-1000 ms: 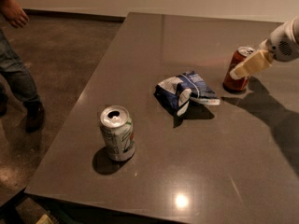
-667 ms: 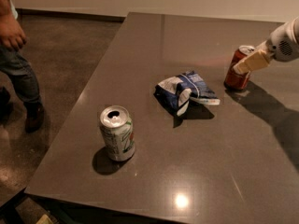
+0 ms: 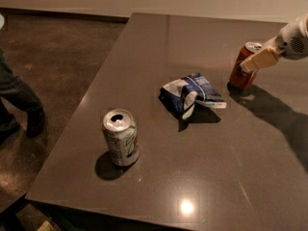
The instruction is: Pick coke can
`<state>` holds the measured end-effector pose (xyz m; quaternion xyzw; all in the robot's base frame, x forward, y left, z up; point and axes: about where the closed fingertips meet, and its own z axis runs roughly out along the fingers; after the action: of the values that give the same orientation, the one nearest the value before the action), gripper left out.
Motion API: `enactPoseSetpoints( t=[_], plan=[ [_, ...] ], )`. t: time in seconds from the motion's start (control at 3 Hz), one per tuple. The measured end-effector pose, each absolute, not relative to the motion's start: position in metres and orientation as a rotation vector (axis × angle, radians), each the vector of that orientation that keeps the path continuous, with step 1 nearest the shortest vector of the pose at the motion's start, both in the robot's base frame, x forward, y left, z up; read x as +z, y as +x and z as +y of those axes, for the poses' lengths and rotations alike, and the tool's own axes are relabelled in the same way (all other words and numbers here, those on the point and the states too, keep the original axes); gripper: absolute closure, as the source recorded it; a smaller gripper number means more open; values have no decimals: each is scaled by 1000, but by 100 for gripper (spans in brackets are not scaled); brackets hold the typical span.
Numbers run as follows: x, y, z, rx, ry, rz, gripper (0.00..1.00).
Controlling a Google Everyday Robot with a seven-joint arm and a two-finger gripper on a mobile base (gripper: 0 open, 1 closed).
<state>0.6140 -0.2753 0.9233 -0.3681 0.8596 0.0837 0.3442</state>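
1. The coke can (image 3: 242,73) is near the far right edge of the counter (image 3: 202,167). Its base is just off the surface and its silver top leans a little to the right.
2. The claw (image 3: 251,62) comes in from the right edge of the view and lies across the upper half of the can, in front of the red body. This placement suits a sideways grip around the can's round wall rather than one from above.
3. The claw is clamped on the can.
4. A crumpled blue-and-white snack bag (image 3: 192,94) lies mid-counter, near the coke can but apart from it, leaving the approach from the right free.
5. A silver-and-green can (image 3: 120,137) stands upright near the front left, well apart from the claw and outside the job.
6. My judgement: the task is at the start of the lift, and the lift is not yet done.
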Motion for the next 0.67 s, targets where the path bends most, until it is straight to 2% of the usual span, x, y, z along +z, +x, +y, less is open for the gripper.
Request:
enactPoseSetpoints(
  t=[0.33, 0.67],
  plan=[
    [954, 606, -261, 241, -1005, 2190, 100],
    [986, 595, -246, 236, -1067, 2156, 100]
  ],
)
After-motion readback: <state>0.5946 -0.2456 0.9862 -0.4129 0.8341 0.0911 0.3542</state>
